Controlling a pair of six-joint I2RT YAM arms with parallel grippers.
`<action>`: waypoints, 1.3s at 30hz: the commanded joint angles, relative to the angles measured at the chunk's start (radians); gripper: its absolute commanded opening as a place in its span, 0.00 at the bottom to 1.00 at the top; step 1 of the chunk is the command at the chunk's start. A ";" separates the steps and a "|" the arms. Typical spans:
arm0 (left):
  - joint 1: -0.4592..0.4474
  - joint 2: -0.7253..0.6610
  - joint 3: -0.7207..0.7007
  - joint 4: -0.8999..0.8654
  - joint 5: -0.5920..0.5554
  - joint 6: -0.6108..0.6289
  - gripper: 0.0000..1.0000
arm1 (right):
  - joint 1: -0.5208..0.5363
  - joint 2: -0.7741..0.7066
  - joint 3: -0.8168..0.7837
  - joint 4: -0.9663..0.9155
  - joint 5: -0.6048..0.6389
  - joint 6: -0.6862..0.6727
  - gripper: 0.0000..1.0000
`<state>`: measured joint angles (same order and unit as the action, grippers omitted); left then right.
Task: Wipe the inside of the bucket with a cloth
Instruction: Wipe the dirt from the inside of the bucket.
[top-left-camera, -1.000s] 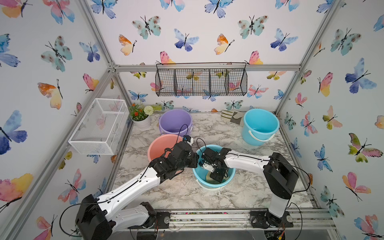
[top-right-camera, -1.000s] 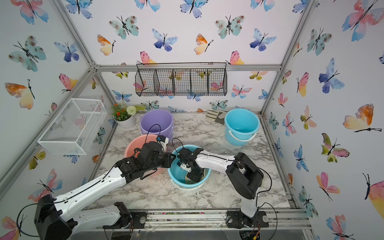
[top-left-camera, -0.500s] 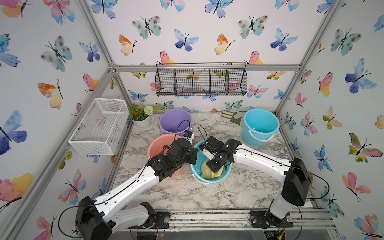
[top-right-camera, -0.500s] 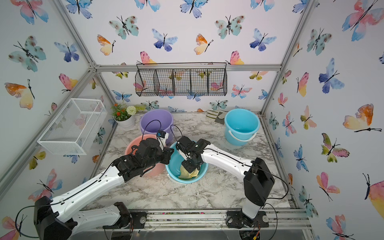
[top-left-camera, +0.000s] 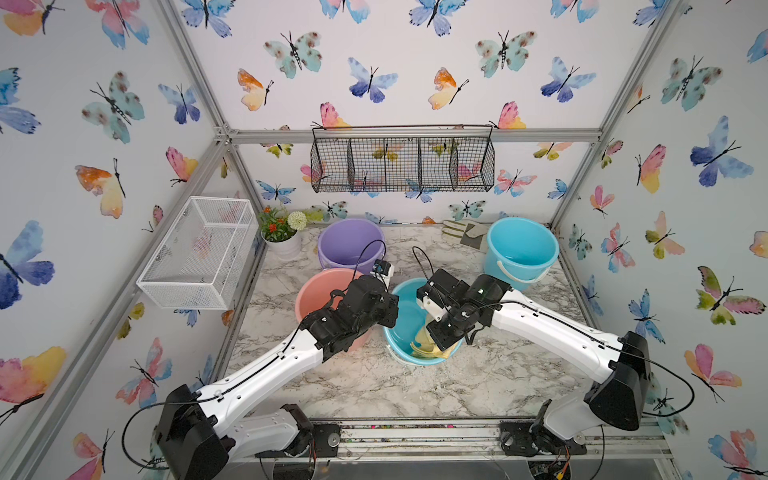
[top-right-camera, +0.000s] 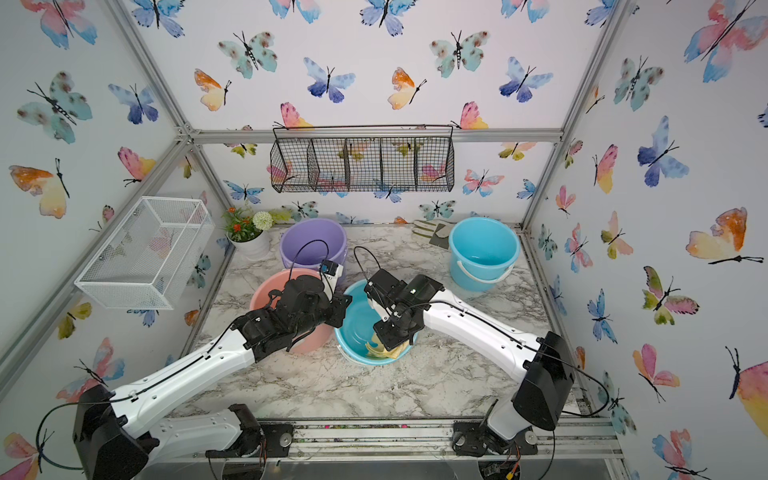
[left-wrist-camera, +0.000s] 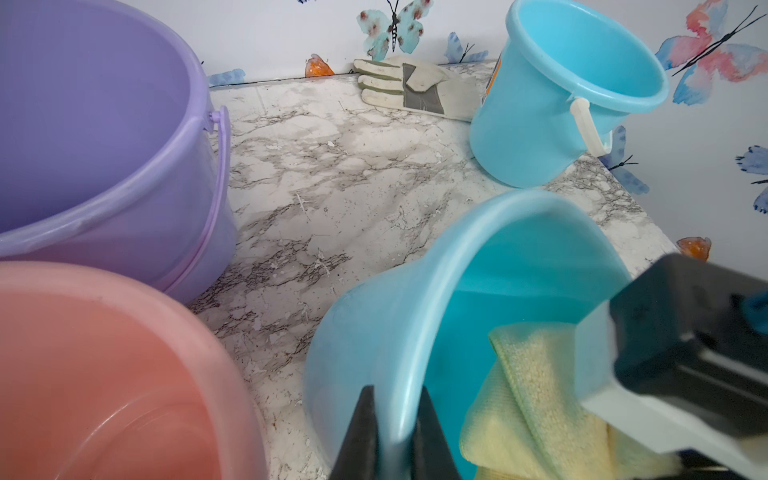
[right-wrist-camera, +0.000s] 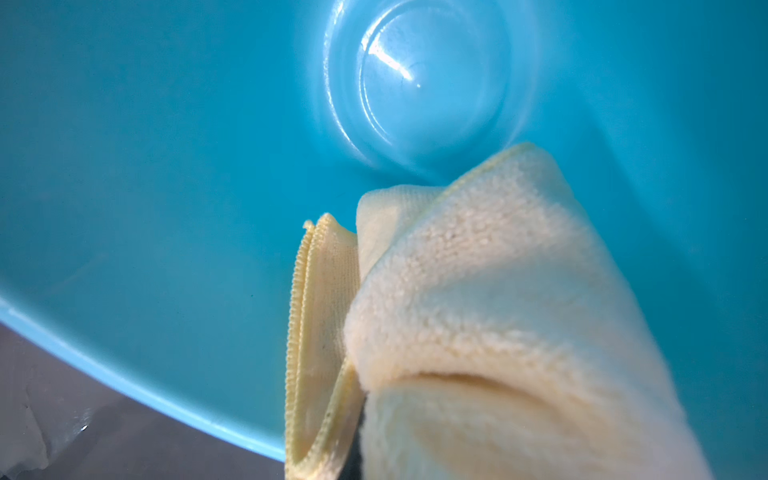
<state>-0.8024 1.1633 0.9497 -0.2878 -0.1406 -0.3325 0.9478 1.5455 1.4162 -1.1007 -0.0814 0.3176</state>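
While the marble tabletop (top-left-camera: 374, 386) and the things along its back look the same as a second ago, the right arm (top-left-camera: 552, 332) has changed most. Its elbow has swung out toward the right wall and lower, and the forearm is now stretched long over the table instead of folded up close. The left arm (top-left-camera: 266, 370) is barely different, same reach from front left.

The bucket (top-left-camera: 407, 316) is teal, mid-table, just beside the pink bucket (top-left-camera: 318, 291). It sits slightly further back than a second ago, about where it was half a second ago. In the left wrist view the bucket (left-wrist-camera: 374, 332) is tilted, mouth leaning toward the right arm. The purple bucket (top-left-camera: 349, 243) stands behind the pink one and the light blue bucket (top-left-camera: 521, 249) at back right, both upright, unmoved.

The cloth (top-left-camera: 428, 352) is pale yellow, bunched low inside the bucket against the front wall, seen in both top views. In the right wrist view the cloth (right-wrist-camera: 478, 311) is folded over, its tip just reaching the round bottom disc.

The right gripper (top-left-camera: 439, 344) is down inside the bucket, clamped on the cloth as before, its tips hidden under fabric. The left gripper (left-wrist-camera: 395, 440) is pinched narrow on the bucket rim, grip unchanged, with its fingers (left-wrist-camera: 361, 432) one outside the wall and one inside. The glove (top-left-camera: 463, 233) lies flat beside the light blue bucket.
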 joint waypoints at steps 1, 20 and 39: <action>-0.001 -0.003 -0.007 0.052 0.007 0.002 0.00 | -0.004 0.010 -0.021 -0.026 -0.073 0.012 0.02; -0.001 -0.026 -0.023 0.033 0.028 -0.042 0.00 | -0.004 0.372 -0.091 0.254 -0.107 -0.073 0.02; -0.001 -0.040 -0.032 0.038 0.019 -0.054 0.00 | -0.004 0.398 -0.097 0.191 -0.064 -0.043 0.02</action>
<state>-0.7986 1.1435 0.9142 -0.2958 -0.1314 -0.3813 0.9291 1.9450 1.3510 -0.8074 -0.1684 0.2512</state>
